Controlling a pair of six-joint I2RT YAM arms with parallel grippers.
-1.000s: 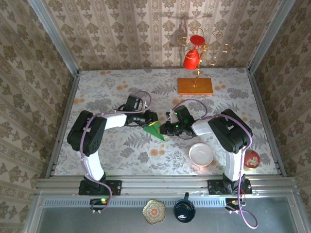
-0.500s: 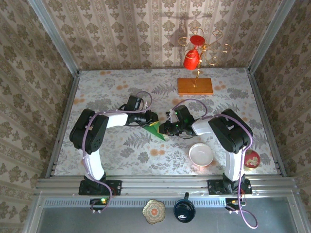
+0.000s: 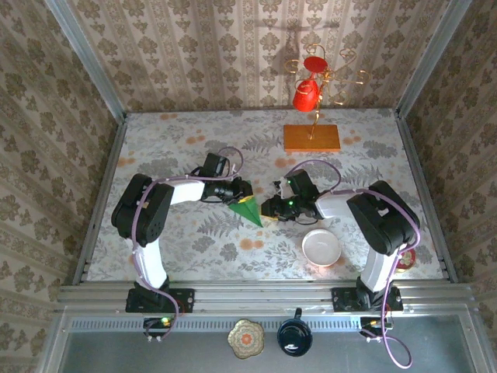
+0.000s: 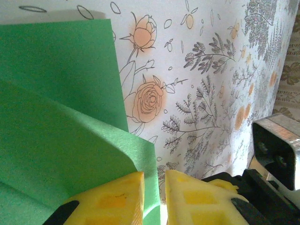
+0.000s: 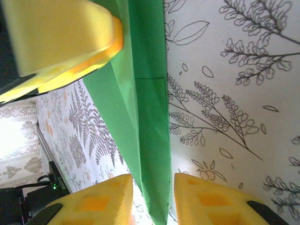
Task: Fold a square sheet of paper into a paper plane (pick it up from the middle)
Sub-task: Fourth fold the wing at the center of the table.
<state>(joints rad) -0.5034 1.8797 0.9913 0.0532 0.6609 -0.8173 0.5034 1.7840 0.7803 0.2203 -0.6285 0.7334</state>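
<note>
Paper plane (image 3: pixel 250 210), half made, lies on the table (image 3: pixel 178 155) just beyond the white bowl (image 3: pixel 321 249) and to its left, a green wedge with its point turned toward the near edge. On the bowl's side of it sits the right gripper (image 3: pixel 268 210). In the right wrist view its jaws stand apart, released, with the paper's narrow point lying loose in the gap and pinched by neither pad. On the side away from the bowl, the left gripper (image 3: pixel 241 194) is part open at the wide end: the left wrist view shows the green paper's edge lying unpinched between its yellow pads (image 4: pixel 112 197). I judge the step to be a re-grip for the next crease. To do it well, the left clamp should close and hold firm so the layers cannot slide. The right jaws should close low and square on the flap's edge, not the tip, and carry it over to meet the centre ridge before pressing flat. Thin paper buckles if hurried. Well beyond the bowl stands the orange wooden slab (image 3: pixel 311 137), apart from all this
</note>
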